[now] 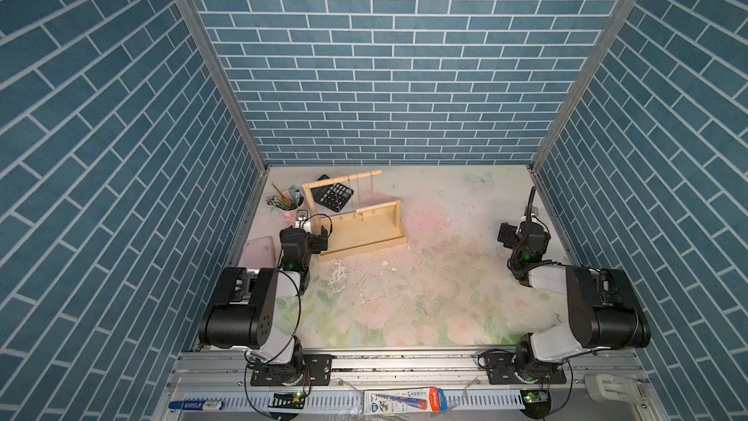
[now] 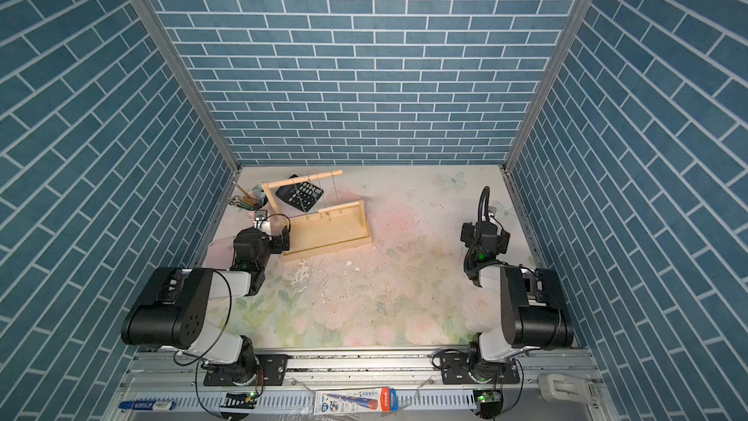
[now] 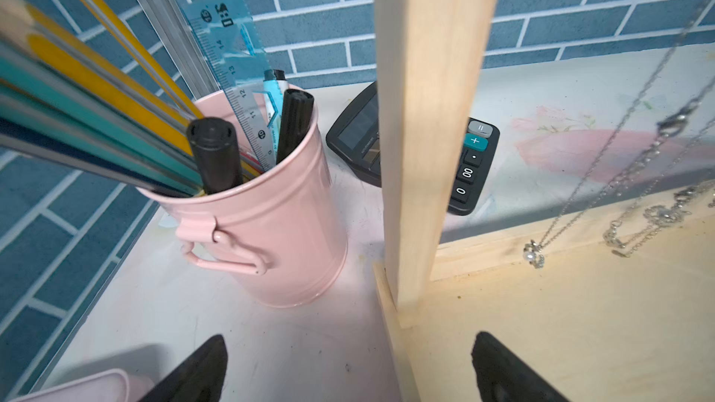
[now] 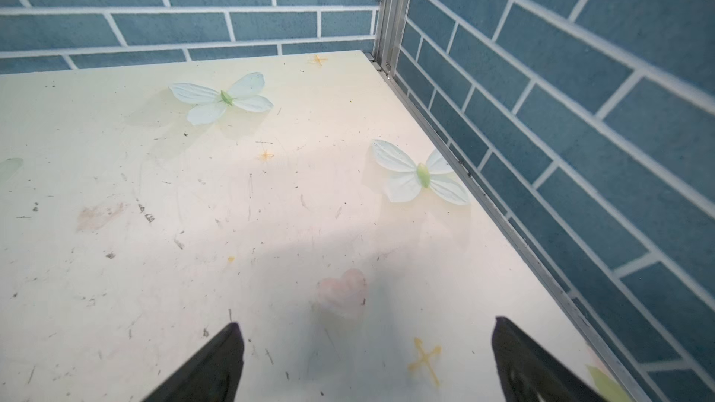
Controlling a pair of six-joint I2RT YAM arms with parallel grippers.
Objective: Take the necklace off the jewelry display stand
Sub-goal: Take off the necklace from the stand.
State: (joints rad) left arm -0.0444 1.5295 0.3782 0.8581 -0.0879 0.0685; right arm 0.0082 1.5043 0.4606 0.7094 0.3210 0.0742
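The necklace [image 3: 534,256] hangs from the upper dowel [image 1: 348,178] of the jewelry display stand [image 1: 398,211], so its chain drops straight above the tray [image 1: 364,251]. The stand sits at 11 o'clock on the tabletop [image 1: 425,289]. The left hand [image 3: 350,336], jaws apart and empty, hovers at the tray's corner, with the necklace at its 2 o'clock, untouched. The right hand [image 4: 366,324], likewise spread, sits far off at 3 o'clock.

1. The black-and-white left arm [image 1: 243,313] alternates glossy black motor housings with white shell links.
2. The right arm [image 1: 603,313] has the same colours.
3. A ribbed black cable [image 1: 531,200] leaves its wrist.
4. A small green light [image 1: 290,265] glows on each wrist.
5. Flat black base plates [image 1: 315,375] carry silver screws [image 1: 326,368].
6. The left gripper [image 3: 348,369] ends in matte black wedge-shaped fingers [image 3: 197,373].
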